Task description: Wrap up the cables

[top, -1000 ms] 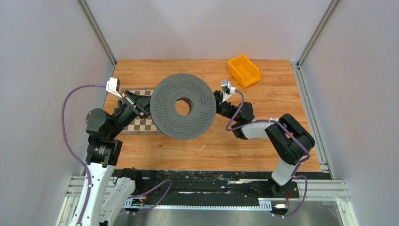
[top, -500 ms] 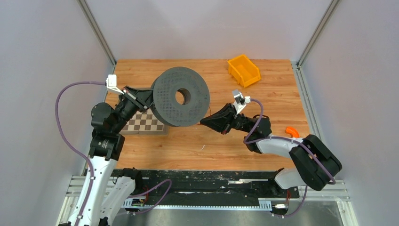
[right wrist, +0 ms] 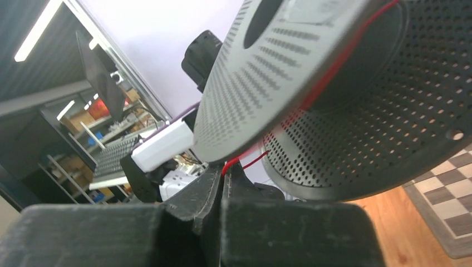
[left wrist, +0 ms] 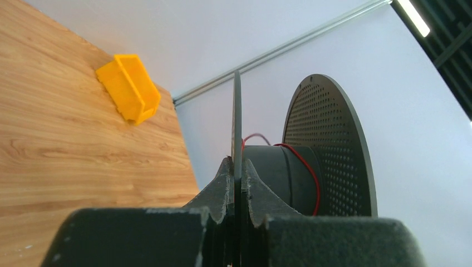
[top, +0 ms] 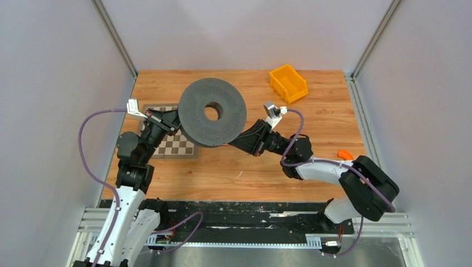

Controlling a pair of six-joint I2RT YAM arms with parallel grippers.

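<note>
The dark grey perforated spool (top: 212,111) is held off the table, tilted. My left gripper (top: 176,120) is shut on the rim of its left flange; in the left wrist view the thin flange edge (left wrist: 237,128) runs between my shut fingertips (left wrist: 238,173). The thin red cable (left wrist: 309,178) loops round the hub (left wrist: 278,178). My right gripper (top: 234,142) sits just under the spool's lower right edge, shut on the red cable (right wrist: 235,162), which runs up between the flanges (right wrist: 278,72).
A checkerboard mat (top: 179,147) lies on the wooden table below the spool. A yellow bin (top: 288,83) stands at the back right and also shows in the left wrist view (left wrist: 129,86). A small orange object (top: 345,154) lies beside the right arm.
The spool was lowered a little and tilted by the left arm. The right gripper swung out, then came back up and left under the spool's edge.
</note>
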